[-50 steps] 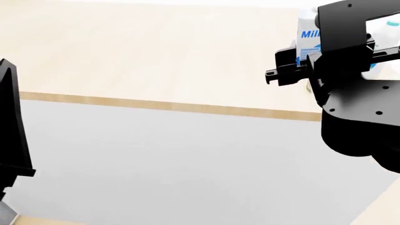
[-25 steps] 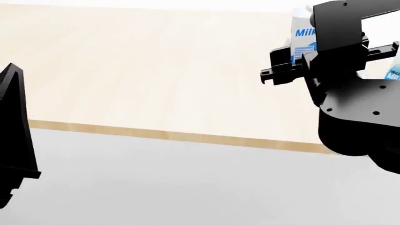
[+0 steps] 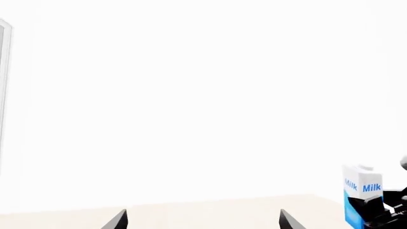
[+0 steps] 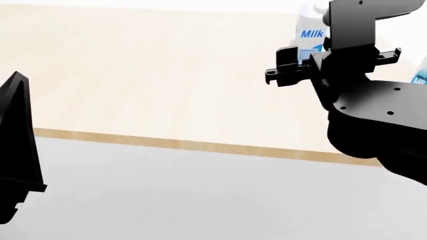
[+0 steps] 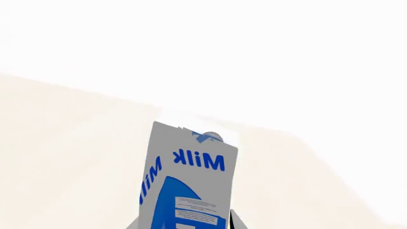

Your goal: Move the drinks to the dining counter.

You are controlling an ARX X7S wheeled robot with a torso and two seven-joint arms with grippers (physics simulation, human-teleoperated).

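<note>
The white-and-blue Milk carton [image 4: 309, 36] stands upright over the far right of the dining counter [image 4: 153, 75], a pale-beige top with a thin tan edge. My right gripper [image 4: 319, 54] is shut on it. In the right wrist view the carton [image 5: 188, 181] fills the gap, with a finger [image 5: 236, 221] against each side. Whether its base touches the counter is hidden. My left gripper [image 3: 203, 222] is open with nothing between its fingertips [image 3: 118, 221], and it sees the carton [image 3: 361, 192] off to one side. A sliver of a second white, blue-labelled drink [image 4: 421, 71] shows behind the right arm.
A flat light-grey panel [image 4: 187, 195] drops below the counter's tan edge [image 4: 200, 146]. My left arm [image 4: 17, 150] hangs at the left edge of the head view, in front of that panel. A white wall [image 3: 203, 95] rises behind the counter.
My right gripper and the Milk carton have shifted left across the head view. The counter's edge sits lower in that view than a second ago.
</note>
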